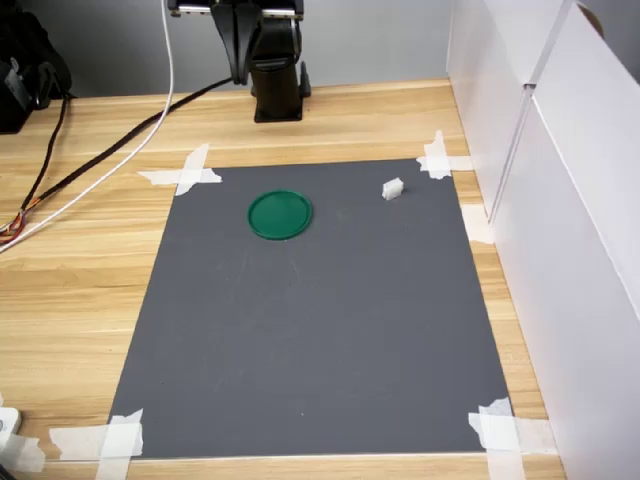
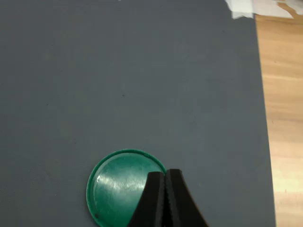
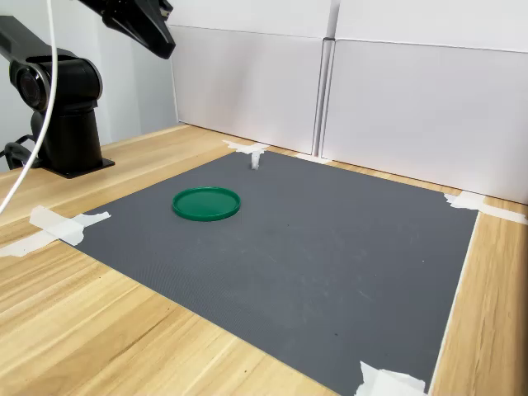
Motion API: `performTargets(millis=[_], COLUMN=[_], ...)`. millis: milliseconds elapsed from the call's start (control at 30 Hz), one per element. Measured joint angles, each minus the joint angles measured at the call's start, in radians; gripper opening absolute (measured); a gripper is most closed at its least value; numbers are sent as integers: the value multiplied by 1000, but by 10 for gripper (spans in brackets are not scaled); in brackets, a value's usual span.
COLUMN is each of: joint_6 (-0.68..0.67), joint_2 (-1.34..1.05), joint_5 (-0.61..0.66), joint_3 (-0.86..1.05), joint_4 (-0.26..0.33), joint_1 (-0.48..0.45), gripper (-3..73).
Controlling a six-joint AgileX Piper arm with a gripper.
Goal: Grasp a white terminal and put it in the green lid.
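Note:
The green lid [image 1: 280, 214] lies flat on the grey mat [image 1: 320, 330], toward the far left of it in the first exterior view. It also shows in the second exterior view as a green lid [image 3: 206, 203]. The white terminal [image 1: 392, 188] sits near the mat's far right corner, well apart from the lid; the second exterior view shows the white terminal [image 3: 256, 159] near the wall. My gripper [image 2: 165, 176] is shut with nothing between its fingers, held high above the green lid [image 2: 118, 187]. The second exterior view has the gripper [image 3: 165, 43] at its upper left.
White panels [image 1: 560, 200] wall off the first exterior view's right side. The arm's black base [image 1: 275, 80] stands behind the mat. Cables [image 1: 90, 170] run over the wooden table at the first exterior view's left. White tape strips [image 1: 185, 175] hold the mat's corners.

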Motion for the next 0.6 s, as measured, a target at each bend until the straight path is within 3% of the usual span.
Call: performTargets(millis=[433,600], joint_6=[-187,-250], joint_2=[343,442], joint_5=[52,106], joint_3=[-230,-350], joint_4=[80,157], joint_1=[0,0], gripper=[-21,-21])
